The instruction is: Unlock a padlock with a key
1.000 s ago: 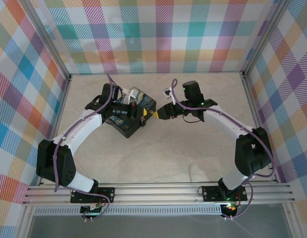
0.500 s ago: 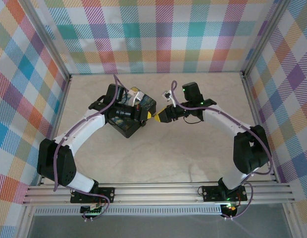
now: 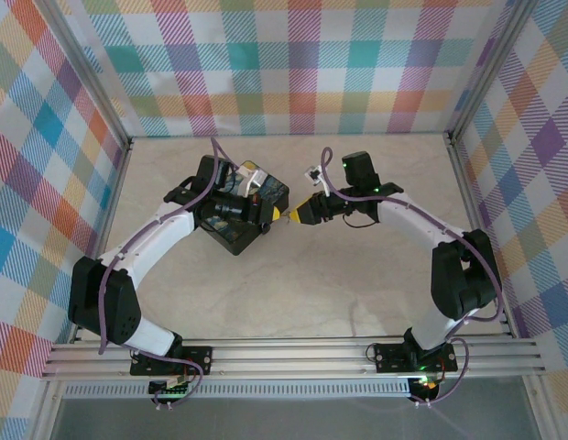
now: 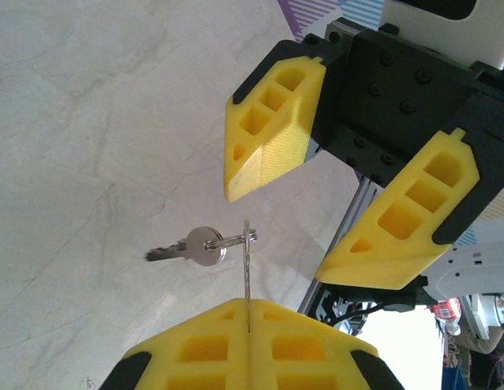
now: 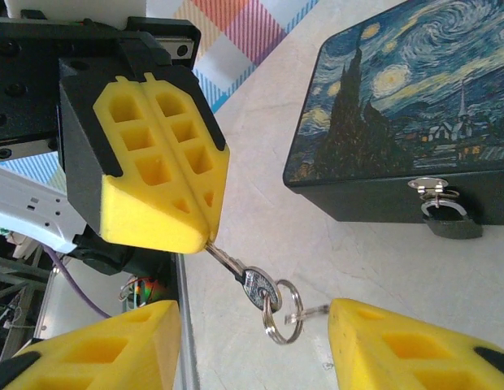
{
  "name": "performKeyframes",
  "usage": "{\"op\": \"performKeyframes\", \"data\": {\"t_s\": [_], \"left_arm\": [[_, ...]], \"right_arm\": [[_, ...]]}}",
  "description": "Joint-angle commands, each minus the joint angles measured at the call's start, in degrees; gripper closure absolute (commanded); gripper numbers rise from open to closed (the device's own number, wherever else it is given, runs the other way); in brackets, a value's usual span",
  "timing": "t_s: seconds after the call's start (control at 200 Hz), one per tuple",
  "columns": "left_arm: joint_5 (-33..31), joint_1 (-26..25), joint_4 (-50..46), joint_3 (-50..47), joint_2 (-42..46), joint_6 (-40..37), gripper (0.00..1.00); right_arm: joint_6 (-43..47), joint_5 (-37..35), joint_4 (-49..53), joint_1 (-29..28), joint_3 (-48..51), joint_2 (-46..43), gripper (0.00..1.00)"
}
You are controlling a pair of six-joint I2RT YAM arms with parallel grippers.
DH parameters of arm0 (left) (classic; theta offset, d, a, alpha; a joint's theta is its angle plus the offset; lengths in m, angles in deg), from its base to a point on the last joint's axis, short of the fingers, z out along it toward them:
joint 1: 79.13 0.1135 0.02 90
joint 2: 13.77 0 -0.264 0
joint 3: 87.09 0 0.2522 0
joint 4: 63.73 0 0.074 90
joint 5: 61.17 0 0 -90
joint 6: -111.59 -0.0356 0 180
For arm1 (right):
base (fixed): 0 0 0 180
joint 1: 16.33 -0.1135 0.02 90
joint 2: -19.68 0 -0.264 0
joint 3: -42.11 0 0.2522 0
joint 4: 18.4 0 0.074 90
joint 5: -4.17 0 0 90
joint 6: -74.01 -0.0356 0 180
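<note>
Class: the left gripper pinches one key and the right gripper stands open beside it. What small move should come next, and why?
Probably closing the right gripper on the second key. The left gripper is shut on the first key. The second key, joined by the ring, hangs between the right's open fingers, and the padlock hangs on the box, apart from both.

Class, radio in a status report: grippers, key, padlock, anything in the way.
Left gripper shut on key. Right gripper open, flanking the ring. Padlock on box latch, key not in. Second key dangles from ring.
</note>
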Motion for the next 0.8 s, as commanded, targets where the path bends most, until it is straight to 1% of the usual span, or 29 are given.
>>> {"op": "performKeyframes", "data": {"t_s": [0.0,0.15,0.37,0.625,0.8], "left_arm": [[2.0,-0.7,-1.0,0.4,2.4,-1.5,1.00],[2.2,-0.7,-1.0,0.4,2.8,-1.4,1.00],[2.4,-0.7,-0.5,-0.2,3.2,-1.3,1.00],[2.5,-0.7,-0.3,-0.8,3.9,-1.3,1.00],[2.5,-0.7,-0.2,-1.1,4.0,-1.3,1.00]], "right_arm": [[0.1,4.2,-1.6,0.1,-0.8,1.5,0.50],[-1.0,5.4,-2.6,0.1,-1.6,3.0,0.51],[-3.1,8.7,-5.9,-0.1,-1.0,2.9,0.56],[-4.0,8.0,-6.9,-0.1,0.1,2.6,0.56],[-5.1,8.4,-7.9,-0.1,0.0,2.8,0.64]]}}
